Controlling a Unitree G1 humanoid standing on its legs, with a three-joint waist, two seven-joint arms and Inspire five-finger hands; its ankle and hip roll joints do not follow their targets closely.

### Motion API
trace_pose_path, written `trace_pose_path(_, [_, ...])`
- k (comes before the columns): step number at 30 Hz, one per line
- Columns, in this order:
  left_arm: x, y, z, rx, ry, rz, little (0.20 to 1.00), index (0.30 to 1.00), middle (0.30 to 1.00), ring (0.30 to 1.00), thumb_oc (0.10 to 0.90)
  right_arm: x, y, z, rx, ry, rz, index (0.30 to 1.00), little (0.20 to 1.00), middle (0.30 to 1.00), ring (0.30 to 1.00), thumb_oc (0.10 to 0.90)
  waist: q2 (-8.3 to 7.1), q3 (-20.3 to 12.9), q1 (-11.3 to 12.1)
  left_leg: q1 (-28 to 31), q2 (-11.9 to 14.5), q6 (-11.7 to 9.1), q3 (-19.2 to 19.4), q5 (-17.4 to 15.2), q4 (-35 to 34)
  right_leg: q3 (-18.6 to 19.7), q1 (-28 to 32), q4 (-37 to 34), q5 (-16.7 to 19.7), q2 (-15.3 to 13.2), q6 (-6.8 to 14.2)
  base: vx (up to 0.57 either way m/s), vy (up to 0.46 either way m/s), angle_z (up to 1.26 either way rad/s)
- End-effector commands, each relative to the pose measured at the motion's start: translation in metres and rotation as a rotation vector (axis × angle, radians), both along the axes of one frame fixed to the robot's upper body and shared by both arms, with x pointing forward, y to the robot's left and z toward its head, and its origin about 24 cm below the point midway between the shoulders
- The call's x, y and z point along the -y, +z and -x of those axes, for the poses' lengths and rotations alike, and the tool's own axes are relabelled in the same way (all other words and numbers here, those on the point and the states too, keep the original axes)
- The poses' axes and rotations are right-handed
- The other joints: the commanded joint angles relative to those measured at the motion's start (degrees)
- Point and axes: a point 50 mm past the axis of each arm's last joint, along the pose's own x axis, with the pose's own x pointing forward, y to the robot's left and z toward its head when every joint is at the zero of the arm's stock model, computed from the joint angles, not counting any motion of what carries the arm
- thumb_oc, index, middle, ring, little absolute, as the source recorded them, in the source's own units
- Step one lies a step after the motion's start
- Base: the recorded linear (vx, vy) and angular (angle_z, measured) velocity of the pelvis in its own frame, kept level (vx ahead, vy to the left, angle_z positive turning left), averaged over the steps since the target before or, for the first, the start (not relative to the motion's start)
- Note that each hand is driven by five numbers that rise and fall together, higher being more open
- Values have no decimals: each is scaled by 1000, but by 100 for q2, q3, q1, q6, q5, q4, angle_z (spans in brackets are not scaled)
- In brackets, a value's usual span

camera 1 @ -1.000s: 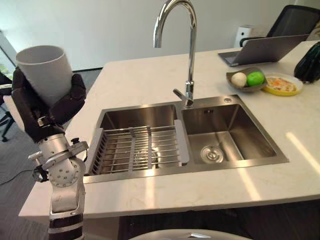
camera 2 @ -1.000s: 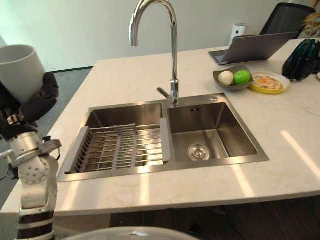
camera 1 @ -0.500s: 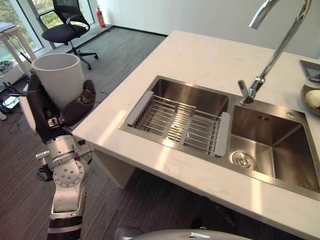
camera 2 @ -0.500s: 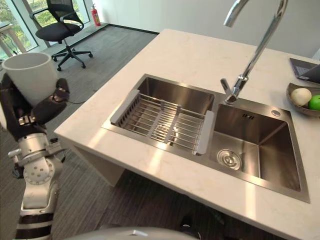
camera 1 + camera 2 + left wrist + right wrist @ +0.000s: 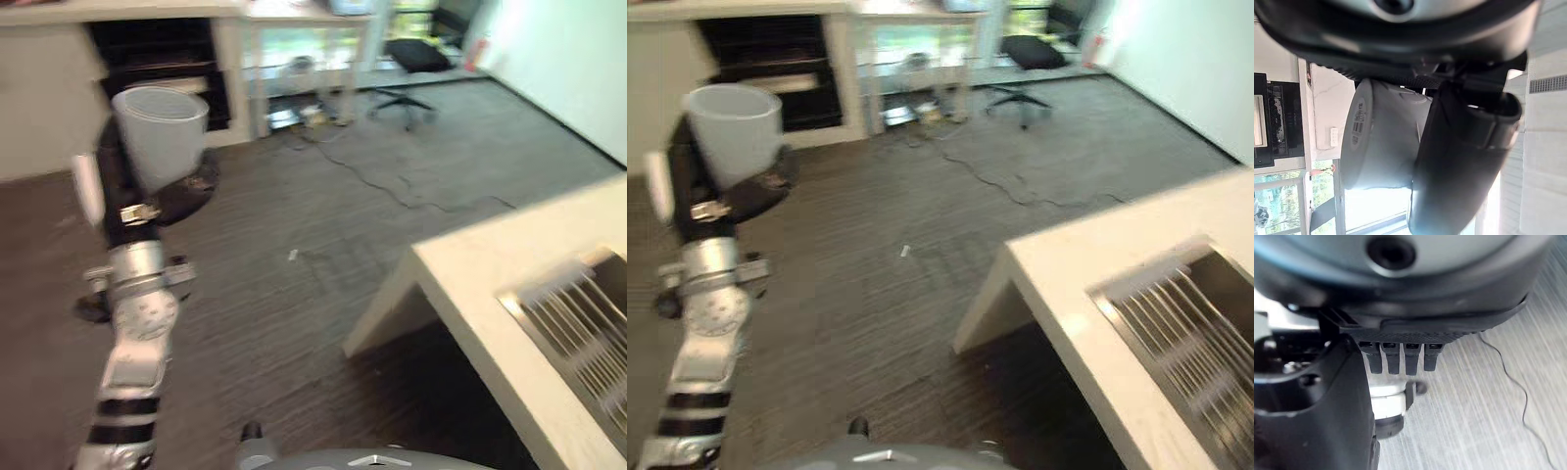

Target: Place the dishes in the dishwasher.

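Observation:
A white cup (image 5: 160, 132) stands upright and raised in my left hand (image 5: 122, 196), whose dark fingers and thumb curl round its lower part. In the left wrist view the cup (image 5: 1381, 142) lies between the thumb (image 5: 1459, 161) and the palm. Behind the cup, under a pale worktop, is a dark appliance opening (image 5: 157, 54); I cannot tell whether it is the dishwasher. My right hand (image 5: 1400, 308) hangs over the grey floor with relaxed fingers (image 5: 1399, 360) and holds nothing.
The pale counter's corner (image 5: 490, 313) juts in at the right, with the sink's drying rack (image 5: 588, 323) at its edge. A black office chair (image 5: 411, 54) and a white desk (image 5: 294, 39) stand at the back. Dark carpet (image 5: 323, 245) lies between.
The whole picture has swung left, away from the sink and toward the room, so the camera has moved. The cup stays held upright in my left hand.

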Motion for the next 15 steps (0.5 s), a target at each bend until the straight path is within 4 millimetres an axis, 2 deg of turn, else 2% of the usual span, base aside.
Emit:
trace_pose_path(1, [21,51,11,257,-147,-87,300,300,300,300,400,3,3,-29,122,-52,23,900,900,900,900,800,-64,-151,-269,803,-712,-455,-105,39,-564,-278,-302,-353,1160,-338,560,325,110,190])
trace_pose_path(2, [29,52,11,265,-178,-101,300,300,300,300,400,4,4,-28,129,-62,36,900,900,900,900,800,-52,-111,-183,804,-889,-452,-543,43,-564,-61,-435,-436,1226,-195,548,314,110,176])
trace_pose_path(3, [29,52,11,265,-179,-101,300,300,300,300,400,4,4,-28,129,-64,36,900,900,900,900,800,-44,-110,-219,804,-889,-453,-592,40,-564,-108,-418,-442,1212,-202,543,284,29,157])
trace_pose_path(4, [32,52,12,268,-188,-106,300,300,300,300,400,4,4,-30,128,-40,47,900,900,900,900,800,-59,-68,-117,827,-911,-452,-804,23,-564,-251,-391,-447,1249,-281,527,169,-82,155])
trace_pose_path(5, [31,52,13,265,-191,-117,300,300,300,300,400,3,4,-34,137,-32,46,900,900,900,900,800,-133,-72,60,781,-938,-469,-961,41,-564,-453,-169,-647,1181,-472,410,163,-82,121])
trace_pose_path(7, [32,52,14,264,-191,-117,300,300,300,300,400,3,4,-34,137,-32,46,900,900,900,900,800,-137,-69,39,785,-943,-469,-984,41,-564,-477,-146,-671,1182,-482,407,76,-68,123])
trace_pose_path(8, [28,50,14,255,-176,-107,300,300,300,300,400,6,5,-43,143,22,64,900,900,900,900,800,-176,-149,174,700,-956,-534,-1044,52,-564,-685,85,-960,1196,-583,369,107,-99,138])
trace_pose_path(9, [27,46,13,241,-174,-80,300,300,300,300,400,9,7,-49,158,59,83,900,900,900,900,800,-196,-172,251,657,-924,-595,-939,92,-564,-815,145,-1017,1205,-636,374,138,-117,130])
trace_pose_path(11, [26,40,12,211,-178,-39,300,300,300,300,400,19,10,-52,171,47,111,900,900,900,900,800,-253,-202,187,587,-798,-674,-649,90,-564,-1109,278,-1042,1179,-763,393,99,-63,94])
trace_pose_path(12, [26,40,12,211,-177,-38,300,300,300,300,400,19,10,-52,170,48,111,900,900,900,900,800,-252,-202,182,589,-798,-675,-653,90,-564,-1114,282,-1043,1178,-763,393,109,-93,140])
trace_pose_path(13, [20,34,15,187,-154,-32,300,300,300,300,400,28,12,-54,185,-23,137,900,900,900,900,800,-245,-252,148,585,-753,-698,-500,106,-564,-1212,369,-1086,1186,-778,398,98,-78,115])
trace_pose_path(15, [14,27,17,157,-128,-30,300,300,300,300,400,30,12,-53,188,-96,132,900,900,900,900,800,-209,-354,115,638,-723,-691,-416,76,-564,-1193,443,-1088,1142,-793,394,122,-46,48])
